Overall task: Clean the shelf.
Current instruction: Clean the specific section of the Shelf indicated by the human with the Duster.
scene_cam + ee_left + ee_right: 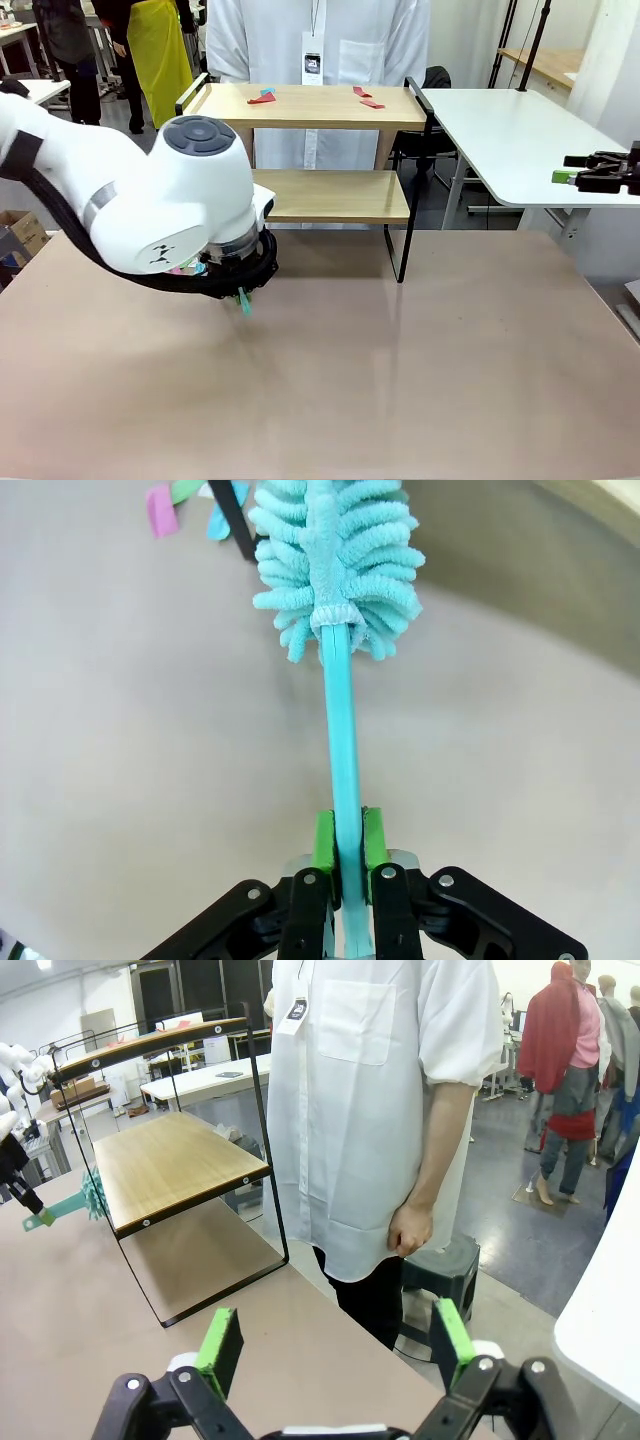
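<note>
**Duster in Grip Beside the Shelf**

At the far edge of the tan bench [420, 380], in front of a person in a white shirt [320, 40] — a small two-tier shelf [310, 110] of light wood boards in a thin black metal frame. On its top board, red and blue paper scraps [262, 98]. Low over the bench near one black shelf leg, the left gripper [348, 825], clamped on the thin handle of a fluffy teal chenille duster [340, 550]. Off to the right, by a white side table [500, 130] — the right gripper [336, 1343], jaws spread wide, holding nothing.
</note>
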Controlling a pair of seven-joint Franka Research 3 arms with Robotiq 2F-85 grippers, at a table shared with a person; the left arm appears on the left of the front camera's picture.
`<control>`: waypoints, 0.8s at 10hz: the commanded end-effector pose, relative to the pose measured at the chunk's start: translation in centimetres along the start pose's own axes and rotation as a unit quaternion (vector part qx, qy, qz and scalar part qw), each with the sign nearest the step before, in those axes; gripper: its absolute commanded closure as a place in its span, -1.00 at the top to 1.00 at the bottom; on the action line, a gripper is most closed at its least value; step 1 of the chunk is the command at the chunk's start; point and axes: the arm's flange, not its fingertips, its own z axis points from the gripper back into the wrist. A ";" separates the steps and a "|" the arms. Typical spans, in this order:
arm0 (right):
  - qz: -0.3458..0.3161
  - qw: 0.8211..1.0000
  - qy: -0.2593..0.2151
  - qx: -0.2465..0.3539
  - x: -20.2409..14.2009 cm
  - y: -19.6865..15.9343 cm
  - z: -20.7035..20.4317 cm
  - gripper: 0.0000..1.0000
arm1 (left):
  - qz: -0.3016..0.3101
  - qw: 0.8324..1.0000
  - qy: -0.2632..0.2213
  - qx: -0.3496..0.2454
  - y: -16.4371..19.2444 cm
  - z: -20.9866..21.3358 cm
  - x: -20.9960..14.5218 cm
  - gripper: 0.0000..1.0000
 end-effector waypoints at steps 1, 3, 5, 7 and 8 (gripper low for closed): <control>0.002 1.000 -0.002 0.001 0.3 0.1 -0.1 1.00 | -0.019 0.999 -0.018 -0.040 2.2 1.5 -0.6 -0.74; 0.002 1.000 -0.002 0.001 0.3 0.1 -0.1 1.00 | -0.053 0.997 -0.021 -0.054 2.9 2.1 -0.7 -0.74; 0.002 1.000 -0.002 0.001 0.3 0.1 -0.1 1.00 | -0.087 0.994 -0.023 -0.067 3.6 2.8 -0.8 -0.74; 0.002 1.000 -0.002 0.001 0.3 0.1 -0.1 1.00 | -0.095 0.993 -0.029 -0.056 4.4 3.6 -1.0 -0.74; 0.002 1.000 -0.002 0.001 0.3 0.1 -0.1 1.00 | -0.102 0.993 -0.028 -0.049 4.8 3.8 -1.1 -0.74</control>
